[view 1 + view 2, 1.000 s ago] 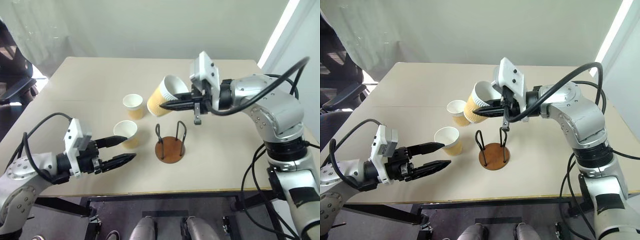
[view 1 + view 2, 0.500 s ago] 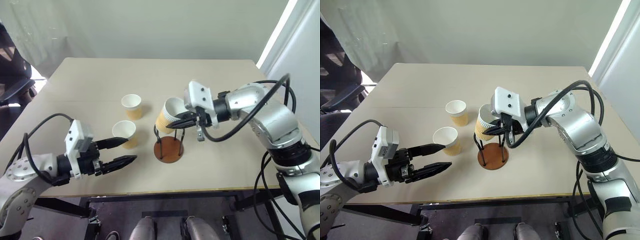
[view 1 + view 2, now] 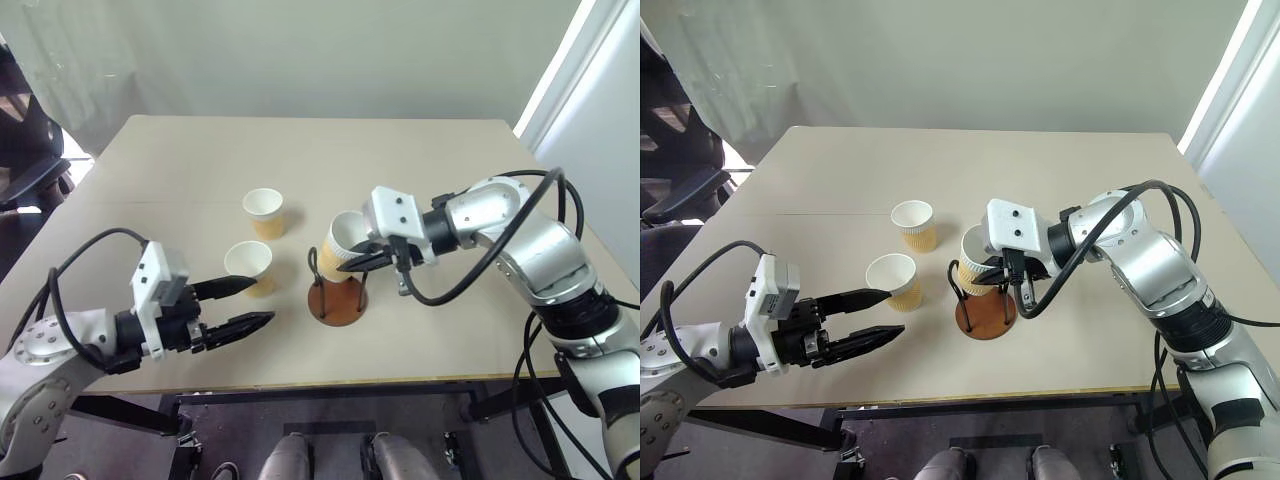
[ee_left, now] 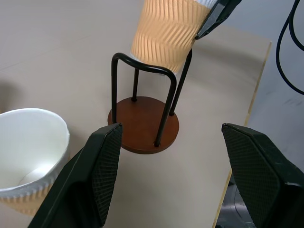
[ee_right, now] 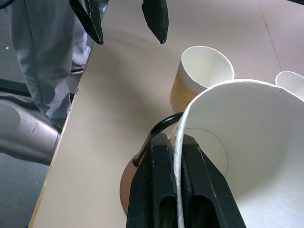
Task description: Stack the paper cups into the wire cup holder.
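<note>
Right claw (image 3: 352, 262) pinching upright cup (image 3: 342, 243) rim, mouth up, over holder (image 3: 337, 297)

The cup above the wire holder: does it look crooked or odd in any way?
Yes. The cup held by its rim in the right gripper hangs tilted, its bottom just between the wire cup holder's loops, well above the base. The two other cups stand upright on the table.

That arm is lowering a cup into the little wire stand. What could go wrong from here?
The held cup hangs tilted, its bottom just between the wire cup holder's loops and above the base. It could catch on a wire and tip the light stand. The right gripper pinches only the thin rim, so the cup could crumple or slip. The open left gripper waits beside the nearest loose cup and could bump it.
</note>
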